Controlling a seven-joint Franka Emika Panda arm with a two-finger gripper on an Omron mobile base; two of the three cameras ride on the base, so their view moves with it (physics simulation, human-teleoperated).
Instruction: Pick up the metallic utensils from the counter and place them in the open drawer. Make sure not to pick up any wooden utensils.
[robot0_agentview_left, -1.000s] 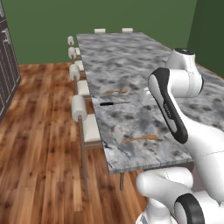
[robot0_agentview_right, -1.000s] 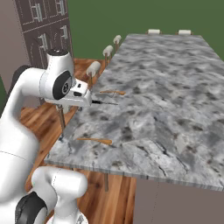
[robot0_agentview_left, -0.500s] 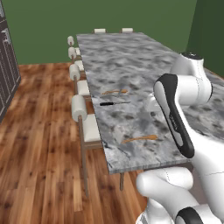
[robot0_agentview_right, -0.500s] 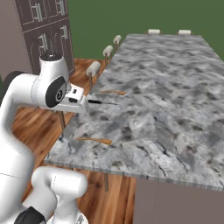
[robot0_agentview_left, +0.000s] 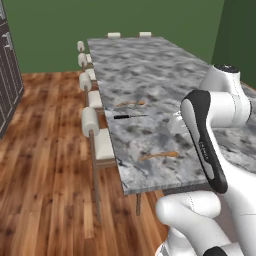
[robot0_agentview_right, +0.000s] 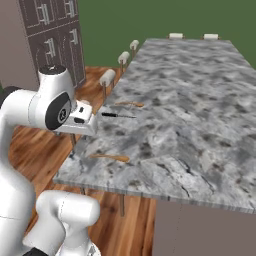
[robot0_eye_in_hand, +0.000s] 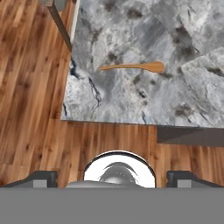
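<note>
The counter (robot0_agentview_left: 150, 75) lay broad and bare on its right and far parts; chairs (robot0_agentview_left: 91, 121) crowded its left edge, and wooden spoons (robot0_agentview_left: 159, 155) flanked the knife (robot0_agentview_left: 129, 116).

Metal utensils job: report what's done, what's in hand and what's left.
Done: nothing visible yet; the black-handled knife lies on the counter, between two wooden spoons.
In hand: nothing. The claw is open and empty, looking down over the counter's near corner at the nearer spoon, which must stay.
Left: pick up the knife and carry it to the drawer; no open drawer can be made out.
</note>
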